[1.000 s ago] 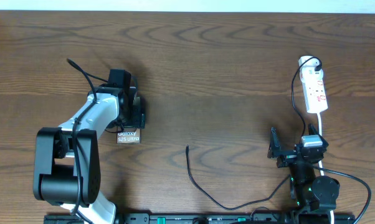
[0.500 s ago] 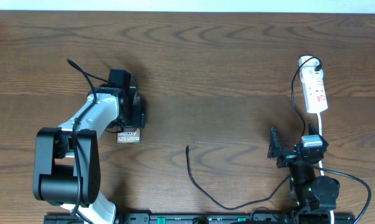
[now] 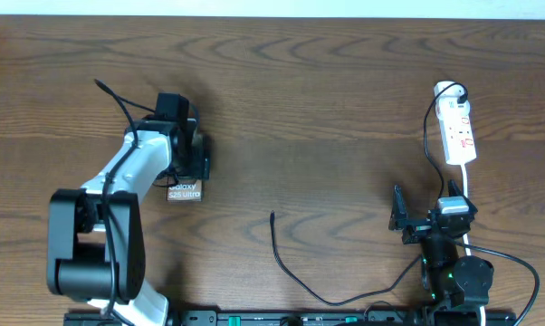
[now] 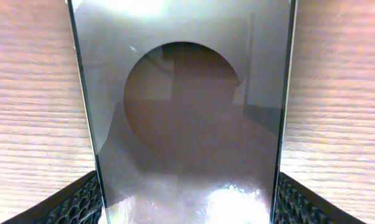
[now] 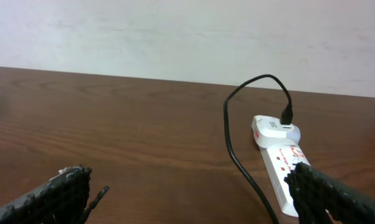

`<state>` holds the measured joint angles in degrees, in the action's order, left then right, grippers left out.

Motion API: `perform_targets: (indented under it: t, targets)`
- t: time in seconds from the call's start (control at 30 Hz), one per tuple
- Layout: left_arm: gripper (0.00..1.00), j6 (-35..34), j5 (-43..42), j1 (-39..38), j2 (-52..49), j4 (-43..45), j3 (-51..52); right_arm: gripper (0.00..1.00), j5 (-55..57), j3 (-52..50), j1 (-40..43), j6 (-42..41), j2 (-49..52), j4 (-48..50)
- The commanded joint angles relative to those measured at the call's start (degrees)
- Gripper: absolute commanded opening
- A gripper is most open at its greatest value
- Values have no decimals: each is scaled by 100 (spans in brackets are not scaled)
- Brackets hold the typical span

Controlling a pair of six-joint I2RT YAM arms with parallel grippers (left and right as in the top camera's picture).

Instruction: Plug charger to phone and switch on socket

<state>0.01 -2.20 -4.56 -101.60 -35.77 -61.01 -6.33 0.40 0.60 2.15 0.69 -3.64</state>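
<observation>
The phone is held just above the wooden table at the left, its lettered end showing from under my left gripper. In the left wrist view the phone fills the gap between the two fingers of the left gripper, which are shut on its long edges. The charger curls across the front middle, its connector tip free on the table. The socket lies at the far right, also in the right wrist view. My right gripper is open and empty, below the socket.
A black cable runs from a plug at the socket's far end back toward my right arm. A white cord leaves the socket's near end. The table's far edge meets a pale wall.
My left gripper has shifted a little away from the front edge, and the phone has moved with it. The right arm and charger have not moved.
</observation>
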Motion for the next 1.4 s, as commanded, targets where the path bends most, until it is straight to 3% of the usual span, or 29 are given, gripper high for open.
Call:
perform_targets:
  t: [0.0, 0.73, 1.37]
  targets:
    - [7, -2, -24, 13, 514, -20, -225, 99, 37, -9, -28, 70, -35, -24]
    - [7, -2, -184, 15, 765, -289, -201, 99, 39, -9, -28, 70, -35, -24]
    - [7, -7, -186, 13, 723, -223, 490, 99, 37, -9, -28, 70, -35, -24]
